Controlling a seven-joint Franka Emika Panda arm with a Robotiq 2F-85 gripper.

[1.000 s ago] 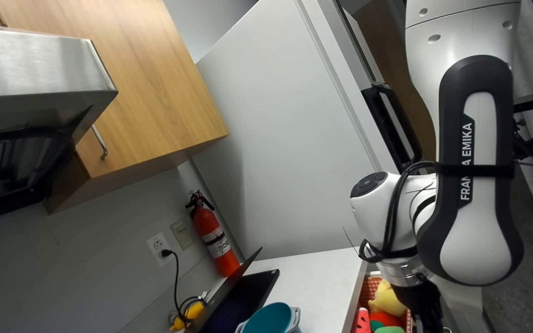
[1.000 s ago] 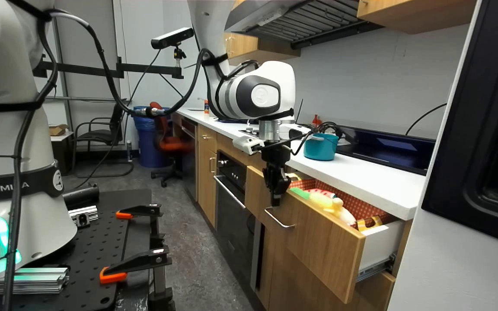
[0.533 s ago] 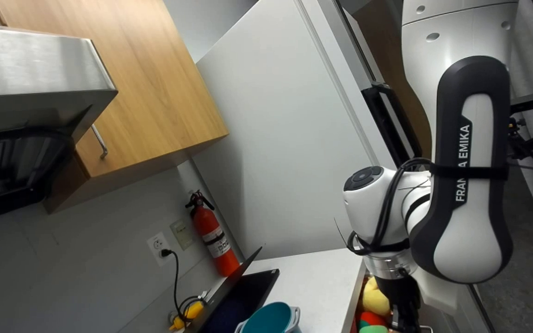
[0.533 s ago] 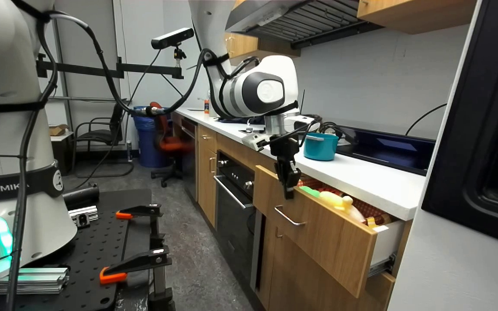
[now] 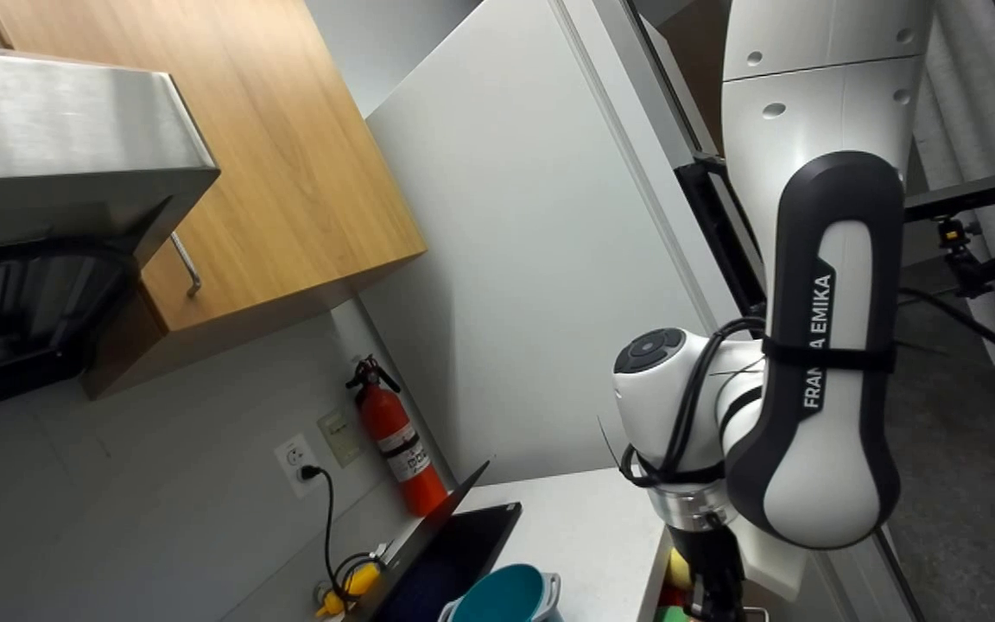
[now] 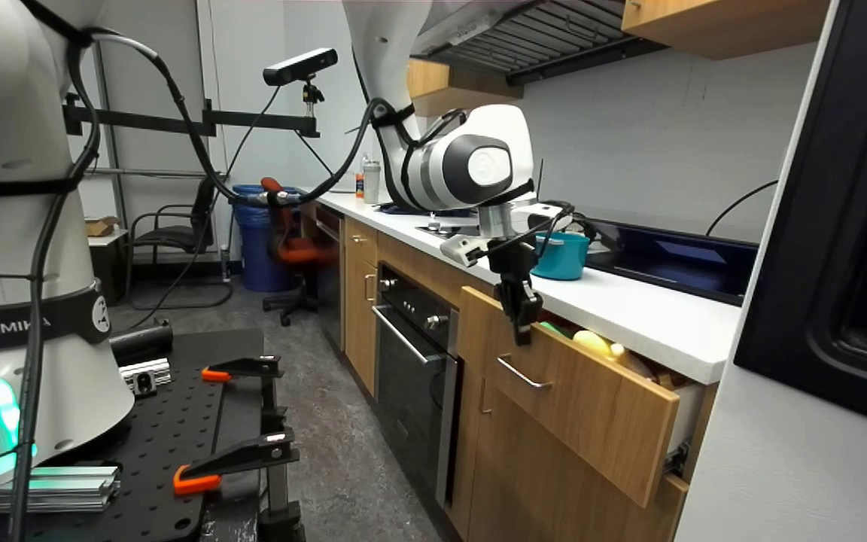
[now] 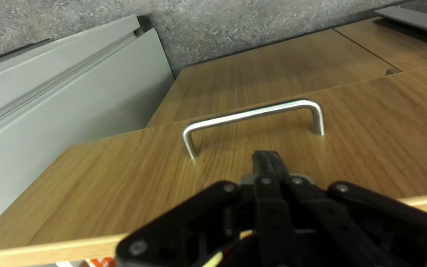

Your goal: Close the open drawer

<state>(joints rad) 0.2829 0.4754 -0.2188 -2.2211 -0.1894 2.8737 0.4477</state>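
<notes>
Drawer (image 6: 584, 410) shifted inward since the earlier frame, partly out beneath the bench (image 6: 644, 316), its long front (image 7: 132, 181) crosswise between cabinet (image 6: 531, 478) and claw (image 7: 267, 155), jaws together, so the push should run inward.

Working from afar, I hold the white arm (image 5: 847, 294) bent at the wrist (image 6: 471, 165), its black pincer (image 6: 521, 336) aimed downward at a slight tilt in an exterior view, the two fingers (image 7: 261, 165) pressed together side by side in the wrist view.
</notes>
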